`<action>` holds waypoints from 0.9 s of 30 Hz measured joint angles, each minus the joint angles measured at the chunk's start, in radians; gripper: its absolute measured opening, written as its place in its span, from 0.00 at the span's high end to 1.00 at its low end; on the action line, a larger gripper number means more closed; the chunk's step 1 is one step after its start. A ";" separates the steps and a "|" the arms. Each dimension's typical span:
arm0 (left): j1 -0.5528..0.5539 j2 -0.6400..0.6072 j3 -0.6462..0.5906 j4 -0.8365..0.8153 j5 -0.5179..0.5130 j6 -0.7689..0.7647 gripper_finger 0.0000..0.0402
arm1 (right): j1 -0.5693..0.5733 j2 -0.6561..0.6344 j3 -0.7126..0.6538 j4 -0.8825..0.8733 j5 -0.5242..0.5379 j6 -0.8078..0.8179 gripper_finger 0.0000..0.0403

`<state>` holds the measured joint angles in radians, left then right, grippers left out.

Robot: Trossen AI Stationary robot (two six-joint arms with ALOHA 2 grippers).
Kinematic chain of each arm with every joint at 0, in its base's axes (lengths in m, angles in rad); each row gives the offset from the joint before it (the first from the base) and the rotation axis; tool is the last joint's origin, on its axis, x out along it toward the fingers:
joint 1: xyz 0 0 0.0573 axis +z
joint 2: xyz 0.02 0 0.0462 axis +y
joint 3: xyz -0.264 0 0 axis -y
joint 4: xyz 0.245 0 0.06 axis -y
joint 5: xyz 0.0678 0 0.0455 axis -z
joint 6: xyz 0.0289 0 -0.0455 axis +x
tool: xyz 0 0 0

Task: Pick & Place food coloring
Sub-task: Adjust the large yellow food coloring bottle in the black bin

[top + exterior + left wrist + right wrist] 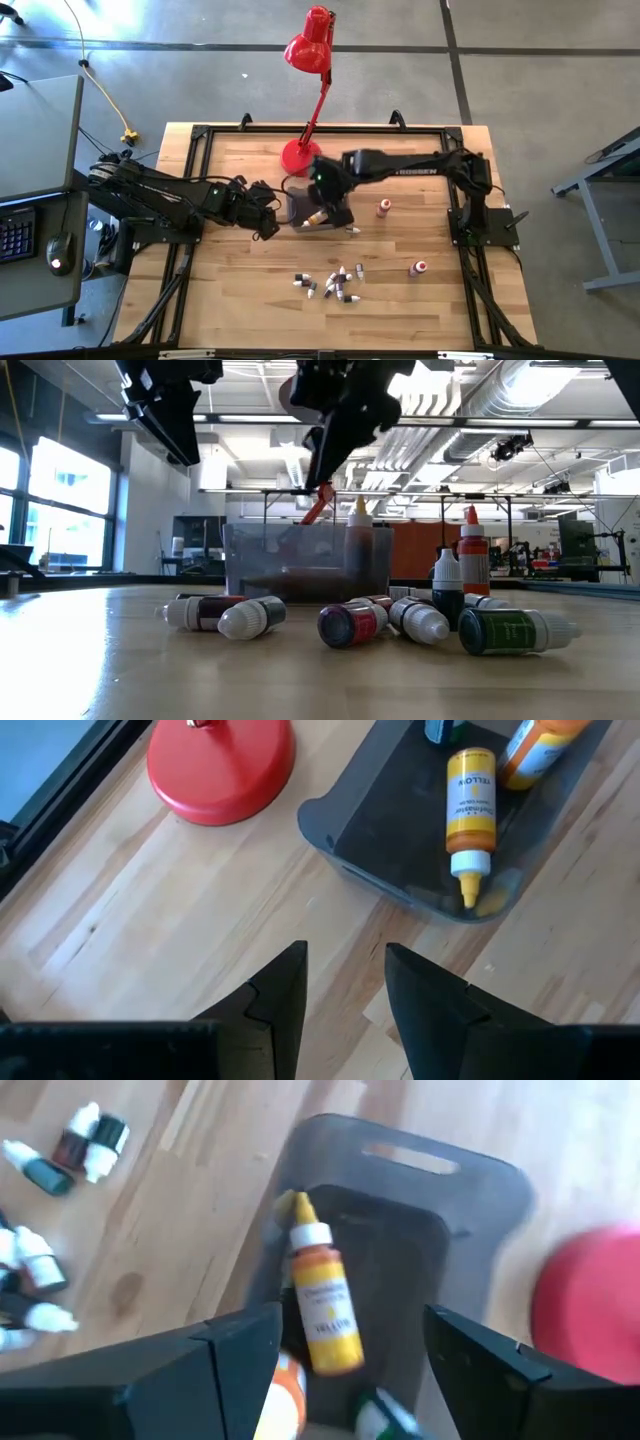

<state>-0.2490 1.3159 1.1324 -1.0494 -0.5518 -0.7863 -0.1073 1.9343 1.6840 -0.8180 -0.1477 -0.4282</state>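
A yellow bottle (325,1310) lies in the grey tub (480,1200) directly below the right gripper (350,1345), whose jaws stand wide and empty: a drop judged just made. Beyond, loose bottles (332,283) wait on the table (230,300); the next reach goes there. The left gripper (345,985), jaws parted and empty, hovers beside the tub.

Workshop around the wooden table (240,300)

A red desk lamp (310,50) stood at the table's far edge; grey concrete floor (560,60) surrounded it, windows (50,510) and ceiling ducts (520,400) beyond.
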 joint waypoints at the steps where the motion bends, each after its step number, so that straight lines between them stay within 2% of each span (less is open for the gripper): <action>1: 0.000 0.000 0.000 0.000 0.000 0.003 0.67 | 0.010 0.000 -0.030 0.038 0.012 -0.012 0.41; 6: 0.000 0.000 0.000 0.001 0.015 0.004 0.67 | 0.042 0.000 -0.175 0.207 0.048 -0.019 0.41; 12: 0.000 0.000 0.000 0.005 0.021 0.004 0.67 | 0.047 0.000 -0.270 0.379 0.062 -0.018 0.41; 27: 0.000 0.000 0.000 0.010 0.021 -0.004 0.67 | -0.028 0.031 -0.309 0.391 0.000 -0.016 0.41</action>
<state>-0.2493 1.3159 1.1324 -1.0393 -0.5308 -0.7898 -0.1349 1.9656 1.3754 -0.4268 -0.1475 -0.4438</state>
